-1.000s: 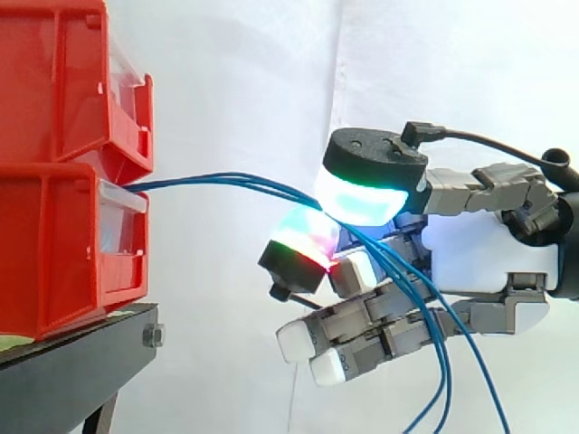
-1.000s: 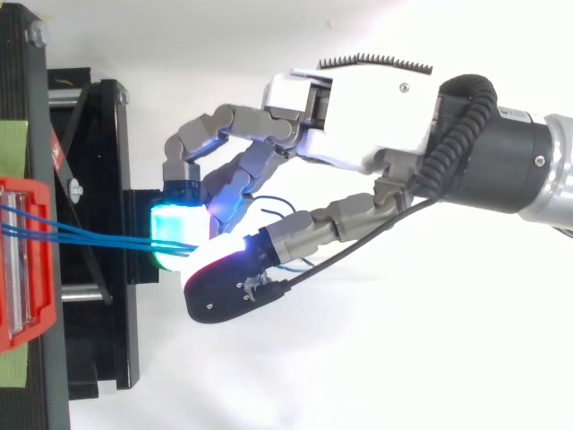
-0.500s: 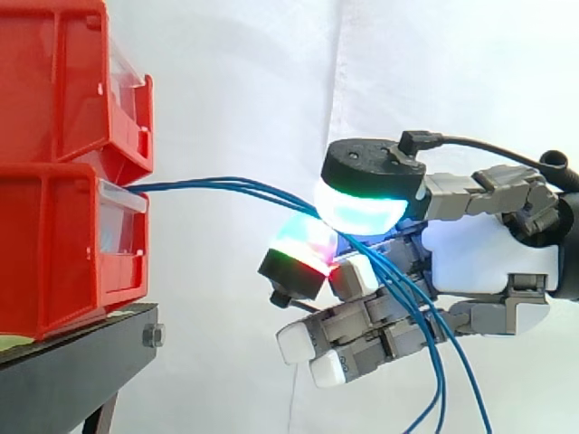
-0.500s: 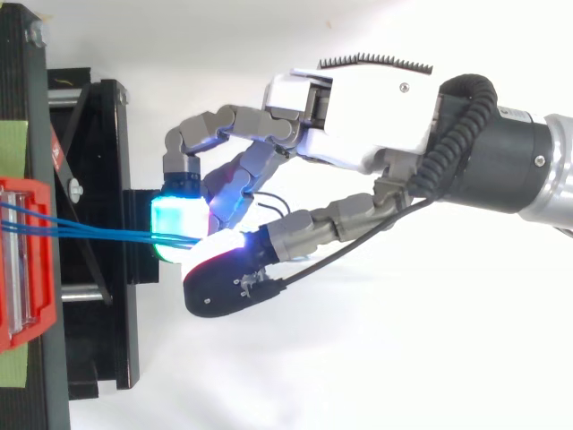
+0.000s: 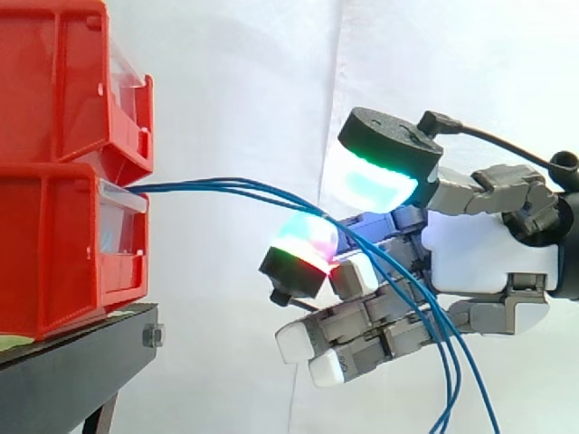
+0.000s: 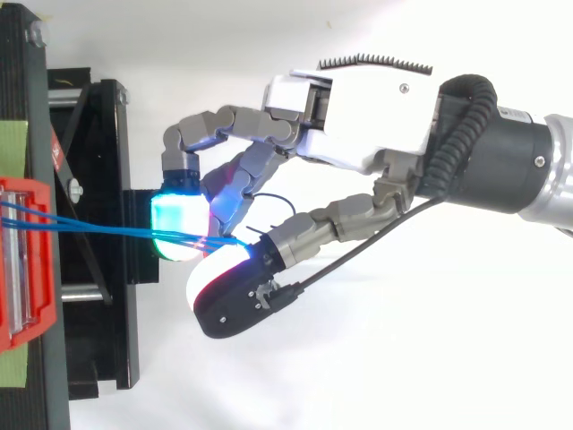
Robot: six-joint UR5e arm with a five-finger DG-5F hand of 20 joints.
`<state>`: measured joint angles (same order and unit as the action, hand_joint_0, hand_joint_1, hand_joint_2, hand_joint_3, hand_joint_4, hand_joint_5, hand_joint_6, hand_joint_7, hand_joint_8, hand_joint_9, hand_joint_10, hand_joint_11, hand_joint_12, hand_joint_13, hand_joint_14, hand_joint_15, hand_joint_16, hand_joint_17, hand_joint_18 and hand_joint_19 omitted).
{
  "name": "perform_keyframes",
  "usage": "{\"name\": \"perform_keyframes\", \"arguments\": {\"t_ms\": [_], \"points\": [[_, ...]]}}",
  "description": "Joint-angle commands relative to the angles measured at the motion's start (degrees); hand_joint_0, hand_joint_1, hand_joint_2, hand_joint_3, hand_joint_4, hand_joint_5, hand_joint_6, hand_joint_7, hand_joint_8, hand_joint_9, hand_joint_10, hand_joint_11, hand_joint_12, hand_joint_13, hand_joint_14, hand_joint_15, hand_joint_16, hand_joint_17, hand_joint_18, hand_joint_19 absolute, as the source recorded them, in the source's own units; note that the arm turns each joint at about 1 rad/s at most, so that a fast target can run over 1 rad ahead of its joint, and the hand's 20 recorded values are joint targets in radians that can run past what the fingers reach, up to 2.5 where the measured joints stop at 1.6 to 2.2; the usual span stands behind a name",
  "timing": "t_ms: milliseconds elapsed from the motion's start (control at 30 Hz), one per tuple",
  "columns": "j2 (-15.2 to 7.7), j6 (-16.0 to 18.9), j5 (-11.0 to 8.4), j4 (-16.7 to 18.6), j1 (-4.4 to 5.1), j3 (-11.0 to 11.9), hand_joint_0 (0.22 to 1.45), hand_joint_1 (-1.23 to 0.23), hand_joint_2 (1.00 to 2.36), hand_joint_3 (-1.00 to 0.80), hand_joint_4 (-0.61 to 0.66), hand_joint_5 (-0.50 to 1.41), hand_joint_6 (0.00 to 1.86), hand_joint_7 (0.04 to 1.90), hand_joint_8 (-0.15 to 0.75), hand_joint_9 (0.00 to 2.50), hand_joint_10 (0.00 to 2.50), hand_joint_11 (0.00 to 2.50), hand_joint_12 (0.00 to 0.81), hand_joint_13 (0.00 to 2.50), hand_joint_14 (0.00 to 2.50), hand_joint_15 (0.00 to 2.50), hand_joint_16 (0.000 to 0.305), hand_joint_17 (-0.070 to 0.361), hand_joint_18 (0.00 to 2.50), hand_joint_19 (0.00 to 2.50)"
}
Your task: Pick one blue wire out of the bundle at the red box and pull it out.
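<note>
Ugh, my hand (image 5: 470,258) just let go: thumb pad (image 5: 369,181) popped up off the blue wires (image 5: 226,187), which now only drape over the lower pad (image 5: 306,242), all still running from the red box (image 5: 63,244) at left, so gotta re-pinch imo.

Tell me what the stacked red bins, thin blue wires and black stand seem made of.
Stacked red bins: glossy moulded plastic, judging by ribbed walls and sheen. Thin blue wires: smooth plastic sheathing, bending freely; core unseen. Black stand: probably matt painted metal, given the bolt head at its edge.
</note>
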<state>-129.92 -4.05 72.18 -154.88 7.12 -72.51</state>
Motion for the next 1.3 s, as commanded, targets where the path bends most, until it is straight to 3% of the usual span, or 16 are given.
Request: {"name": "perform_keyframes", "arguments": {"t_ms": [0,100,167,367,467,633,767,933,1067,1267], "points": [[0.01,-0.08,-0.02,0.02,0.00,0.00,0.59,-0.78,1.01,-0.40,0.22,-0.09,0.75,1.22,0.277,1.12,0.03,0.82,0.377,0.69,0.02,0.42,0.057,0.129,0.53,0.41],[0.01,0.01,-0.02,-0.16,0.00,0.00,0.60,-0.78,1.01,-0.31,0.20,-0.12,0.83,1.17,0.287,1.13,0.03,0.86,0.380,0.70,0.02,0.41,0.057,0.129,0.54,0.40],[0.01,0.09,-0.02,-0.16,0.00,0.00,0.60,-0.80,1.02,-0.26,0.16,-0.12,0.84,1.23,0.285,1.12,0.03,0.87,0.380,0.70,0.02,0.43,0.057,0.129,0.54,0.40],[0.01,0.09,-0.02,-0.16,0.00,0.00,0.62,-0.87,1.02,-0.23,0.13,-0.16,0.89,1.15,0.290,1.06,0.03,0.92,0.385,0.69,0.02,0.42,0.058,0.131,0.54,0.38],[-0.08,0.01,-0.11,-0.16,0.00,0.00,0.64,-0.91,1.01,-0.32,0.16,-0.16,0.88,1.11,0.285,1.12,0.03,1.09,0.378,0.66,0.02,0.42,0.058,0.131,0.54,0.36],[0.01,0.09,-0.11,-0.16,0.00,0.00,0.65,-0.94,1.00,-0.50,0.22,-0.16,0.87,1.10,0.277,1.11,0.02,1.05,0.377,0.66,0.02,0.41,0.058,0.130,0.53,0.35],[0.01,0.09,-0.11,-0.25,0.00,0.00,0.59,-0.89,1.00,-0.50,0.22,-0.14,0.86,1.13,0.279,1.11,0.02,0.98,0.377,0.66,0.02,0.41,0.058,0.130,0.53,0.38],[0.01,-0.08,-0.11,-0.16,0.00,0.00,0.55,-0.71,1.00,-0.50,0.19,-0.12,0.84,1.17,0.284,1.18,0.02,0.92,0.381,0.70,0.02,0.41,0.058,0.131,0.54,0.41],[0.01,0.18,-0.11,-0.25,0.00,0.00,0.59,-0.71,1.01,-0.38,0.16,-0.11,0.85,1.22,0.281,1.19,0.03,0.93,0.376,0.71,0.02,0.42,0.057,0.127,0.55,0.42],[-0.08,0.27,-0.11,-0.25,0.00,0.00,0.64,-0.87,1.02,-0.23,0.09,-0.14,0.89,1.25,0.290,1.16,0.03,0.97,0.377,0.71,0.02,0.42,0.057,0.127,0.56,0.39]]}}
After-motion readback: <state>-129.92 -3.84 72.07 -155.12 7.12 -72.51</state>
